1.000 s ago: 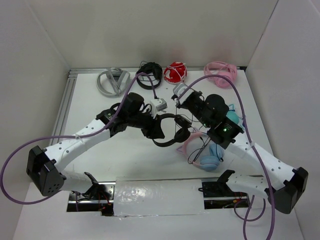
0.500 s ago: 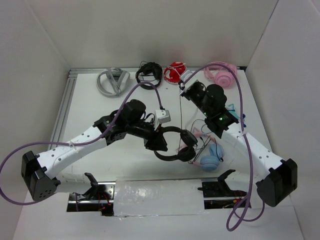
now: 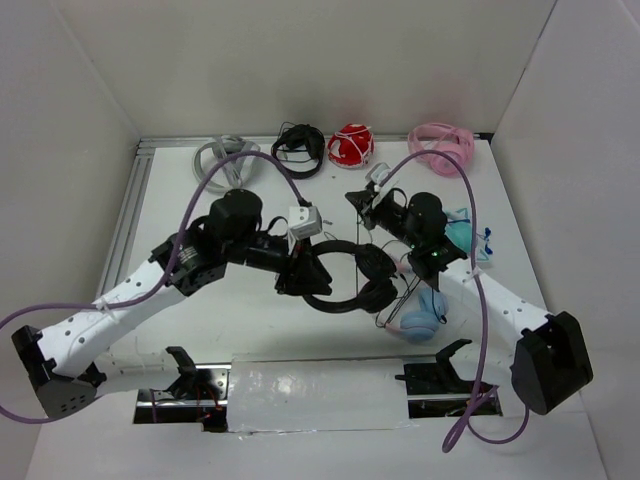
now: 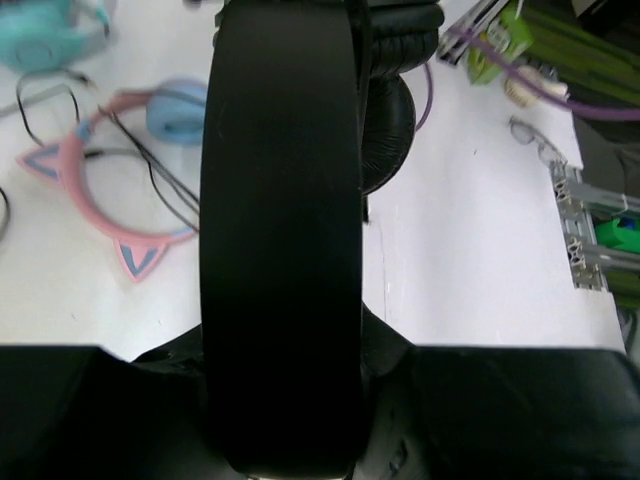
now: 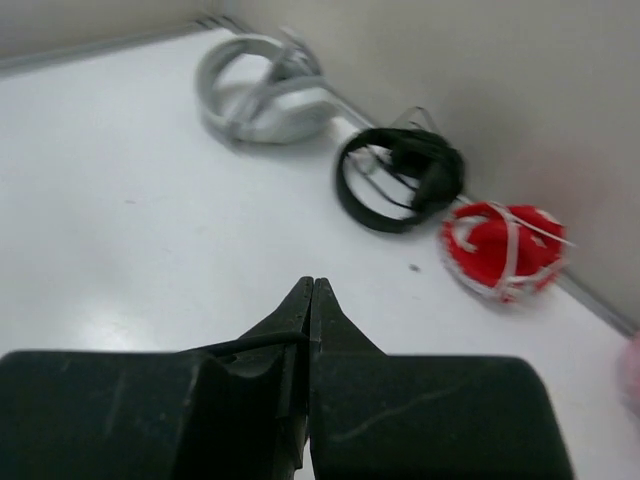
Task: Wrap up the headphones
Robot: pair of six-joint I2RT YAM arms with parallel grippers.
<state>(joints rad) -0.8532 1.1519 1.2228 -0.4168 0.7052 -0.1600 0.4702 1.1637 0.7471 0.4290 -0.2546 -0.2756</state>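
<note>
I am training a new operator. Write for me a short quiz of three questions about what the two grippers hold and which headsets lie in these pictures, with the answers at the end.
1. True or false: the right gripper stands wide open with nothing in it.
2. Which gripper holds the black headphones by the headband? A) the left gripper B) the right gripper C) neither
3. Fill in: in the back row of the top view, the headset between the black pair and the pink pair is ____ in colour.

Key:
1. False. It is shut, and a thin cord seems pinched in it.
2. A.
3. Red: the red headset.
</note>
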